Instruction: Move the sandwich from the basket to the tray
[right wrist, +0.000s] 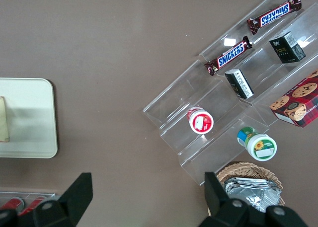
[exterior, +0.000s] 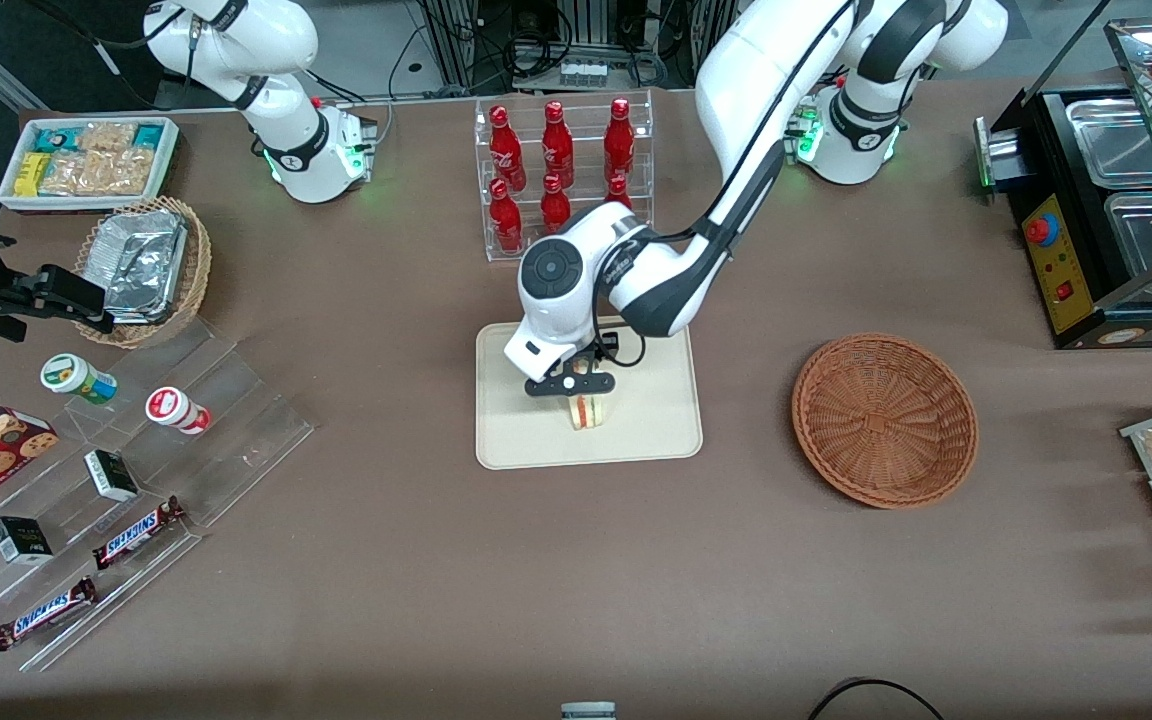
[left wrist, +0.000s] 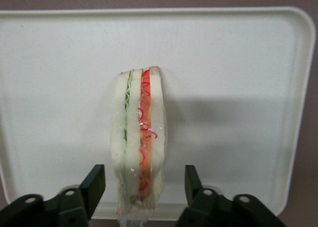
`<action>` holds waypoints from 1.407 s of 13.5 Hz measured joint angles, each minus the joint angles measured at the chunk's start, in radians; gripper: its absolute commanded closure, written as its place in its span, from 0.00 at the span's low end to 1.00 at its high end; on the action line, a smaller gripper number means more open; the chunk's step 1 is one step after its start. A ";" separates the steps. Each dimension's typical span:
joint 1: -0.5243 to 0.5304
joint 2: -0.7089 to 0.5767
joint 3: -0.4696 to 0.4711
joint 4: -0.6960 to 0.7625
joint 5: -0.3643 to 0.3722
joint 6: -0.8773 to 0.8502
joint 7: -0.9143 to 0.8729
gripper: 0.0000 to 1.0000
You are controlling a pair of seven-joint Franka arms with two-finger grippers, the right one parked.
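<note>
The sandwich (exterior: 591,412) (left wrist: 139,137) stands on its edge on the cream tray (exterior: 656,420) (left wrist: 238,88), at about the middle of the tray, with its red and green filling showing. My left gripper (exterior: 588,398) (left wrist: 144,183) hangs right over the sandwich and is open. One black finger (left wrist: 94,185) stands on each side of the sandwich, with a gap between each finger and the bread. The reddish-brown basket (exterior: 884,420) lies beside the tray toward the working arm's end of the table, with nothing in it. In the right wrist view the tray (right wrist: 30,117) and the sandwich (right wrist: 4,118) show partly.
A clear rack of red bottles (exterior: 561,170) stands just farther from the front camera than the tray. Clear stepped shelves with snacks (exterior: 116,480), a tan basket with a foil container (exterior: 146,265) and a white snack bin (exterior: 86,160) lie toward the parked arm's end. A black food warmer (exterior: 1106,220) stands at the working arm's end.
</note>
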 measured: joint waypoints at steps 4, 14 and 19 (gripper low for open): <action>0.062 -0.138 0.008 0.013 -0.022 -0.165 -0.005 0.00; 0.376 -0.533 0.019 0.006 0.004 -0.654 0.177 0.00; 0.556 -0.627 0.022 -0.013 0.022 -0.771 0.523 0.00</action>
